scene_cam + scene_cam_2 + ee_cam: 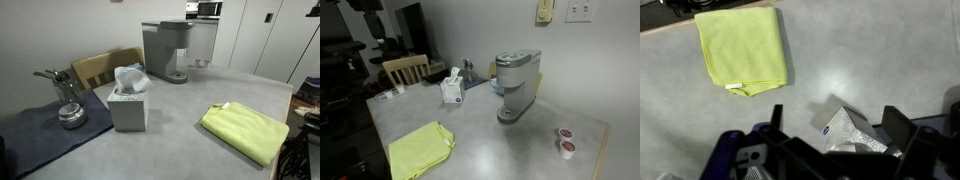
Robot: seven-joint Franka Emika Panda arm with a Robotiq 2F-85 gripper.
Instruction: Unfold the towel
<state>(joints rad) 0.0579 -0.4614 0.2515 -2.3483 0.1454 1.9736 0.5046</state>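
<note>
The towel (245,130) is a lime yellow-green cloth lying folded flat on the grey table, near its edge in both exterior views (420,150). In the wrist view the towel (740,48) lies at the upper left, with a small white tag on its near edge. My gripper (835,125) is open and empty, its two black fingers wide apart. It hangs well above the table, to one side of the grey tissue box (850,135), away from the towel. The gripper shows only in the second exterior view, at the upper left.
The tissue box (128,105) with white tissue stands mid-table. A grey coffee machine (517,85) stands behind. A dark mat (40,135) holds a metal pot (70,115). A wooden chair (105,68) stands at the table's edge. Two coffee pods (565,140) lie near the corner.
</note>
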